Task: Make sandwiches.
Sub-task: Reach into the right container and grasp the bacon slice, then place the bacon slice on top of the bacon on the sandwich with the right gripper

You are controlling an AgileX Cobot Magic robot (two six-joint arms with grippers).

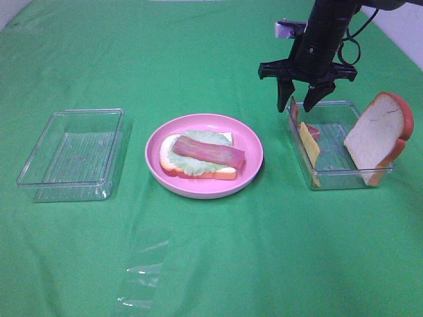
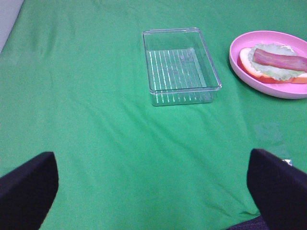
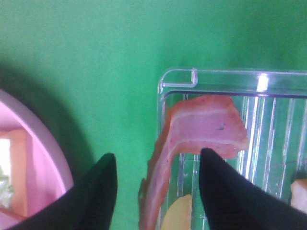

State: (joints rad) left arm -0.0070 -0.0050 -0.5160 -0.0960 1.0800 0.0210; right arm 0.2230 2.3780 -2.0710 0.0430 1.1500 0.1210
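The partly built sandwich (image 1: pixel 201 156) lies on the round pink plate (image 1: pixel 252 142): a bread slice, pale green lettuce and a reddish bacon strip on top. It also shows in the left wrist view (image 2: pixel 276 67). My right gripper (image 1: pixel 296 107) is open and hangs over the far left corner of the right clear tray (image 1: pixel 337 173). In the right wrist view, this gripper (image 3: pixel 158 158) straddles a second bacon strip (image 3: pixel 201 124) that leans on the tray wall. My left gripper (image 2: pixel 153 191) is open and empty over bare cloth.
The right tray also holds yellow cheese (image 1: pixel 309 146) and a bread slice (image 1: pixel 377 135) leaning on its right side. An empty clear tray (image 1: pixel 39 181) sits at the left. A clear film scrap (image 1: pixel 142 277) lies near the front.
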